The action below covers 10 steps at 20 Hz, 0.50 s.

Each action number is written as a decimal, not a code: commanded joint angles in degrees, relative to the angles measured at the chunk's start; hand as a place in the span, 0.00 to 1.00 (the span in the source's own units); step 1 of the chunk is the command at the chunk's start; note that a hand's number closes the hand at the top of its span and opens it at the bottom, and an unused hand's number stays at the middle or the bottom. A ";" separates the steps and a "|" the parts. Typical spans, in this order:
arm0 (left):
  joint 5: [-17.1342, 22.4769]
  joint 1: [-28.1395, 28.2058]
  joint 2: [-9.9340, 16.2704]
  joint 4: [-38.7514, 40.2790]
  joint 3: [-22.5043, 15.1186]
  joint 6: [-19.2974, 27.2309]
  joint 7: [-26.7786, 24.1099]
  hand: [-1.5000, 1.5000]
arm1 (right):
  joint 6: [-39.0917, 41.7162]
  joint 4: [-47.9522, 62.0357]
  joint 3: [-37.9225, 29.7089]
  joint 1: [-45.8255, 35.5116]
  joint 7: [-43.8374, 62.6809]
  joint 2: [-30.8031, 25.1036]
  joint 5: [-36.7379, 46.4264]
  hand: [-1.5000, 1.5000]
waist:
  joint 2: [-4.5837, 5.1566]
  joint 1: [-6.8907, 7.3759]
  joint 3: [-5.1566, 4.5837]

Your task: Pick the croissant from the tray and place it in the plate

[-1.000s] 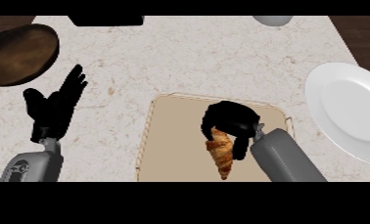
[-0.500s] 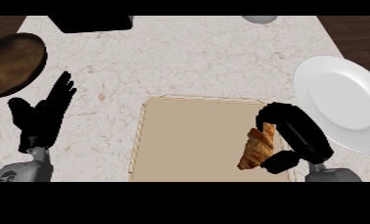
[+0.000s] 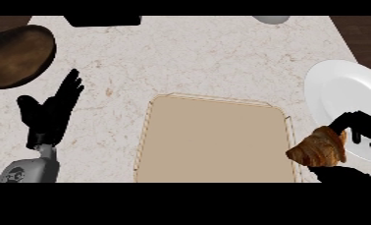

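A golden-brown croissant [image 3: 319, 148] hangs in the air at the right edge of the tan tray [image 3: 214, 140], right at the white plate's [image 3: 337, 89] near left rim. My right hand [image 3: 353, 124] is curled round the croissant, its fingers showing over the plate and its palm mostly hidden behind the pastry. The tray holds nothing. At the left of the view my left hand [image 3: 49, 111] rests open above the counter, fingers up.
A dark wooden bowl [image 3: 22, 54] sits at the far left. A black object [image 3: 101, 20] and a grey round object [image 3: 272, 19] lie along the counter's far edge. Marble counter stretches between the tray and the far edge.
My right hand has lifted the croissant off the tray and carried it rightward to the plate's rim. The left hand stays raised and open at the left.
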 commanded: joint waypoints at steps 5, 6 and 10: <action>-2.09 -4.64 -1.51 2.46 -1.04 0.91 0.66 0.50 | 3.62 9.84 -15.06 -6.83 2.34 -5.26 -11.57 1.00 | 0.48 2.00 0.05; -0.24 -1.78 -0.35 0.58 0.21 -1.28 0.67 0.50 | 4.69 9.08 -14.26 -6.55 4.43 -4.68 -11.34 1.00 | 0.43 2.15 0.04; -0.74 -6.20 -0.28 2.54 0.19 -1.13 2.15 0.50 | 1.88 26.58 -20.41 -13.34 -3.82 -11.08 -12.62 1.00 | 0.56 2.35 0.08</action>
